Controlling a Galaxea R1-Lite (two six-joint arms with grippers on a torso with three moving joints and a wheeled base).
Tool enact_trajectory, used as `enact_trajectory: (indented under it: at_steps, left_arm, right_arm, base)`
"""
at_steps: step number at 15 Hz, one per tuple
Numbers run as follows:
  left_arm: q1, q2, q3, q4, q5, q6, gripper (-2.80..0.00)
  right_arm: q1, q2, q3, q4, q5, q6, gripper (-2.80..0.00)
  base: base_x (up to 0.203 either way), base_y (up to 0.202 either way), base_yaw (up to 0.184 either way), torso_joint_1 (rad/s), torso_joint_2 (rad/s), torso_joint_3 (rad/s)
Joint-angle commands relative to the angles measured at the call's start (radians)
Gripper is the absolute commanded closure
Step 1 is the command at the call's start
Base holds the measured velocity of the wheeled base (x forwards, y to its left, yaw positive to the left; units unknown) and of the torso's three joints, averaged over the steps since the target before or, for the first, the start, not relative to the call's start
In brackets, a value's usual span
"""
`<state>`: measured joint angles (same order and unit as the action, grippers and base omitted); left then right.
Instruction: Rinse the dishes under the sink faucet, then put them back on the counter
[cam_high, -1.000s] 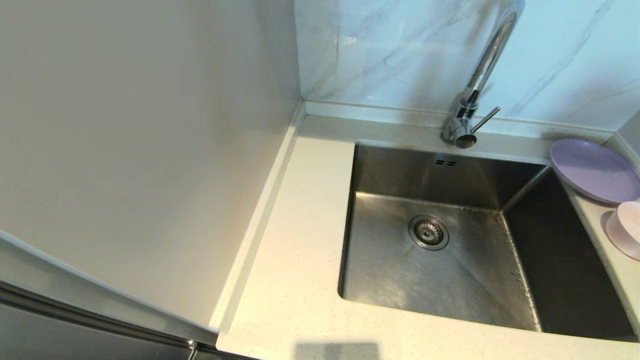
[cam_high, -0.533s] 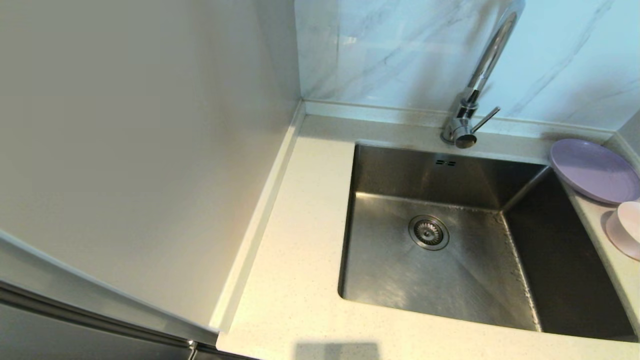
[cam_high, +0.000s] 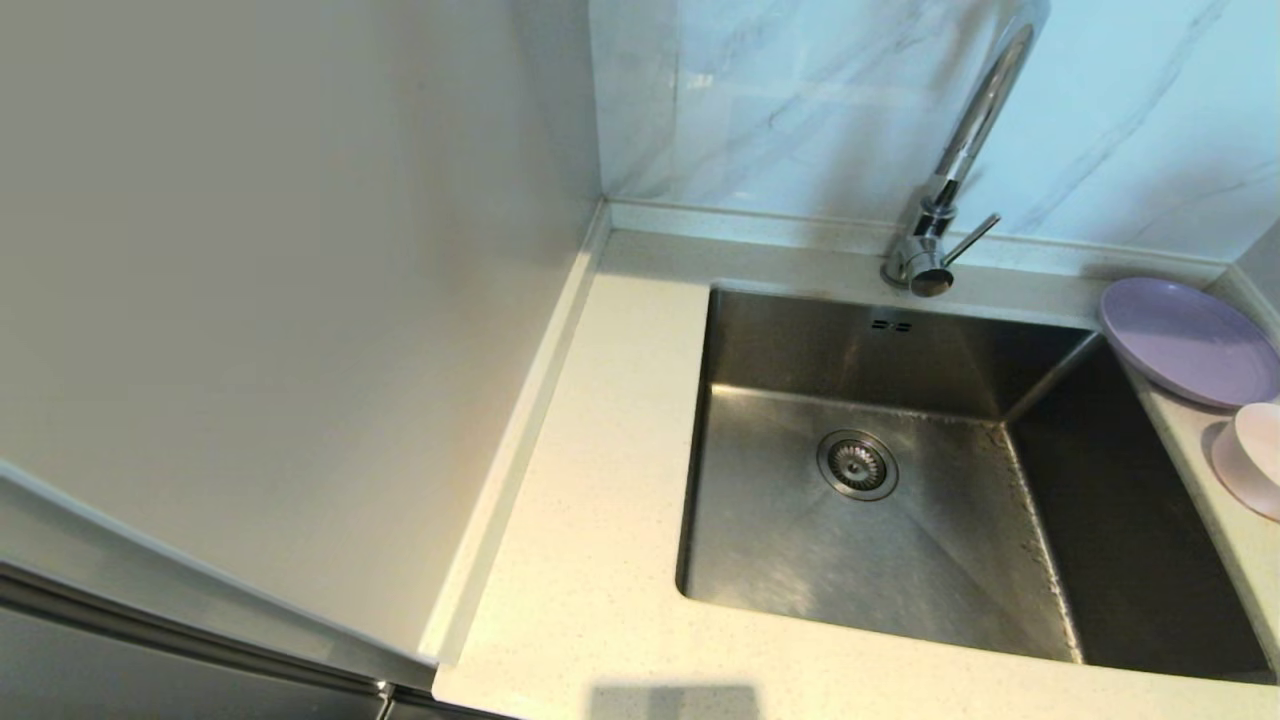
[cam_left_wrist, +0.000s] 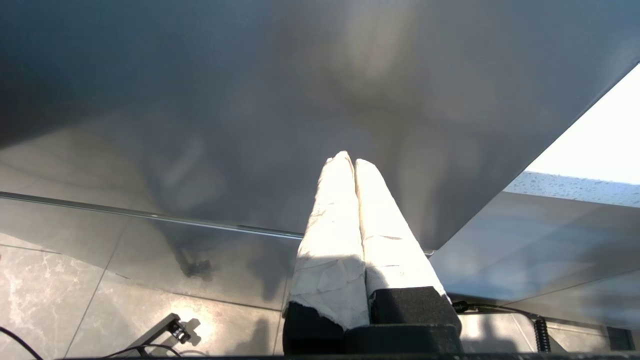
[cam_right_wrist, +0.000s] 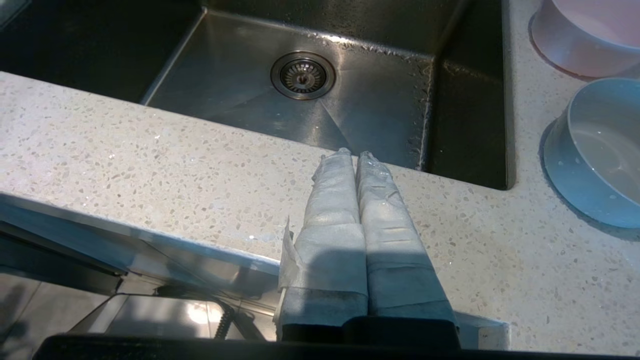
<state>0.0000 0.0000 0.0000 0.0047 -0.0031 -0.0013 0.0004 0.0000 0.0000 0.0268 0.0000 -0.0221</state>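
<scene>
Steel sink bare — dishes beside.

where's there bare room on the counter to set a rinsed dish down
The widest bare patch of counter lies between the side wall's rim and the sink. The front strip is bare too. It's crowded right of the sink: lilac plate, pink dish, bluish bowl.

Bright, sharp views (dim sink wall, glare on counter)
</scene>
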Motion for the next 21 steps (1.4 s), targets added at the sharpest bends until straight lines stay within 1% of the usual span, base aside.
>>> enact_trajectory:
  at_steps: [1, 21]
  left_arm:
    - [0.0, 0.0, 0.0, 0.0, 0.0, 0.0, 0.0]
    - [0.0, 0.0, 0.0, 0.0, -0.001, 0.0, 0.0]
  right_arm:
    - [0.0, 0.002, 0.008, 0.001, 0.0, 0.009, 0.0]
    - [0.001, 0.002, 0.008, 0.001, -0.003, 0.014, 0.0]
  base:
    - [0.0, 0.0, 0.0, 0.0, 0.0, 0.0]
    - [0.0, 0.0, 0.0, 0.0, 0.0, 0.0]
